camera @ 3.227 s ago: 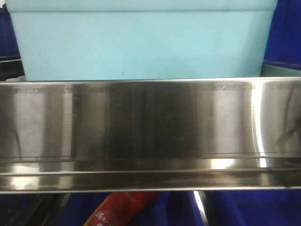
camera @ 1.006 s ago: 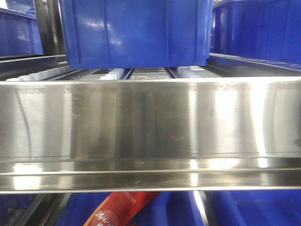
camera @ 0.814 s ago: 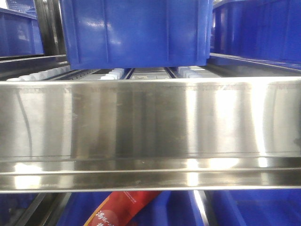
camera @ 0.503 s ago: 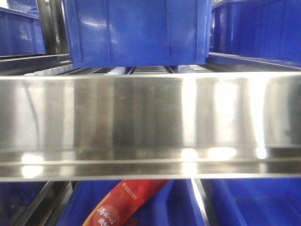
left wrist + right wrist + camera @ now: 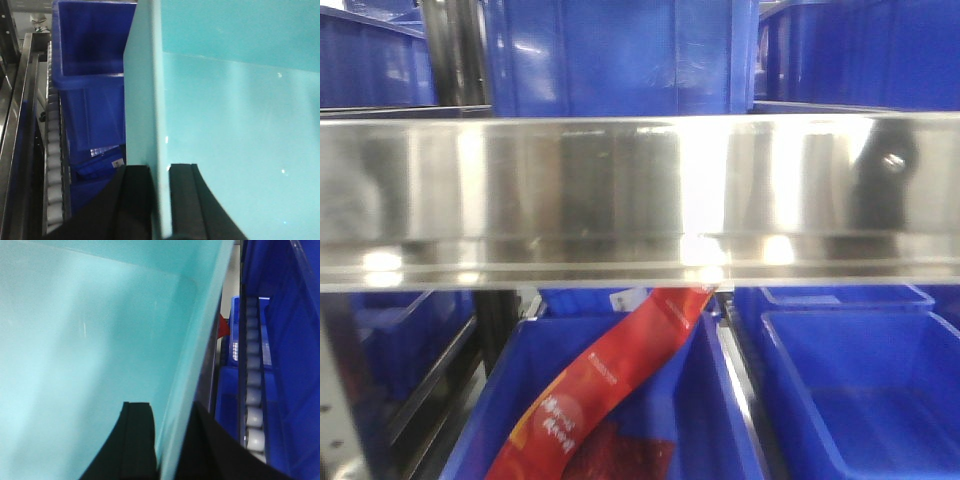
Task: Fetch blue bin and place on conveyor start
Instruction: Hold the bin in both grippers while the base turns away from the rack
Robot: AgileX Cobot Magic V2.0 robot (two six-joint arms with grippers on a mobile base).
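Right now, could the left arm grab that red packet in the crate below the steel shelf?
Probably not: the left gripper is clamped on the blue bin, leaving nothing free for the red packet.

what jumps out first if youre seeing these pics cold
The pale turquoise smooth plastic tub fills both wrist views, its walls pinched by the left claw and the right claw. In the front view a shiny stainless-steel shelf rail spans the frame, with dark royal-blue plastic crates above and below it and a red printed packet slanting up beneath it.
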